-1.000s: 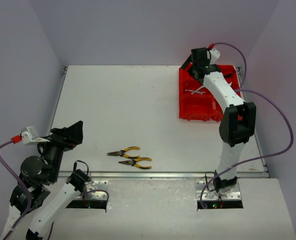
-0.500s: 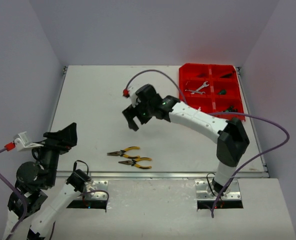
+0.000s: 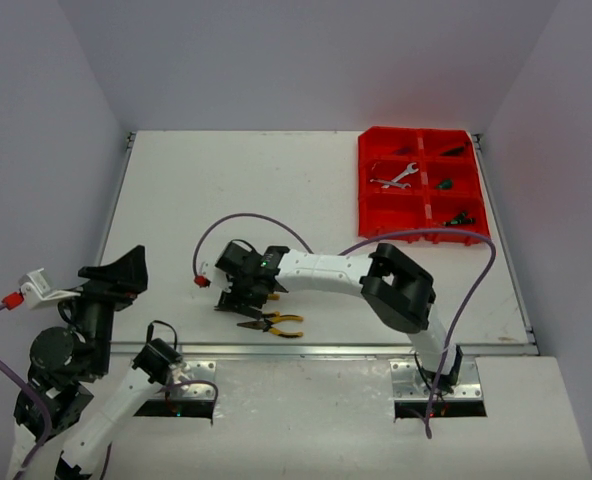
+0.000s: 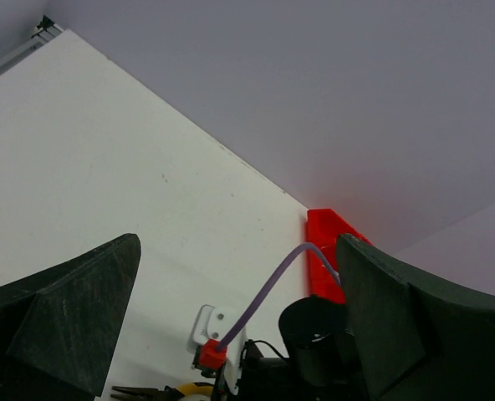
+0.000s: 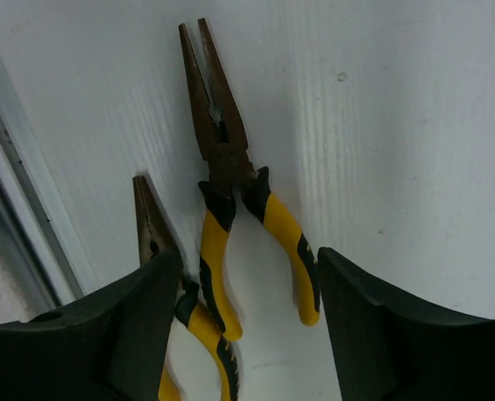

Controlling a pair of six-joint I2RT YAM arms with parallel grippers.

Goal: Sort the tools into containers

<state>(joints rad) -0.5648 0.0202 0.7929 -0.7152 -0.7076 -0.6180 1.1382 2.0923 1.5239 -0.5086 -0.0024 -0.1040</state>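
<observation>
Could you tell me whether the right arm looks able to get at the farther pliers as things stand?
Probably yes. The right gripper hangs open directly over those pliers, their handles between its fingers, nothing covering them. The second pliers lie close beside, so a finger might clip them.

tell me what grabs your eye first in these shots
The bright red tray stands out at the table's far right corner, with silver wrenches inside. Next comes the right arm stretched low across to the near edge, its right gripper open above two yellow-handled pliers lying side by side.
</observation>
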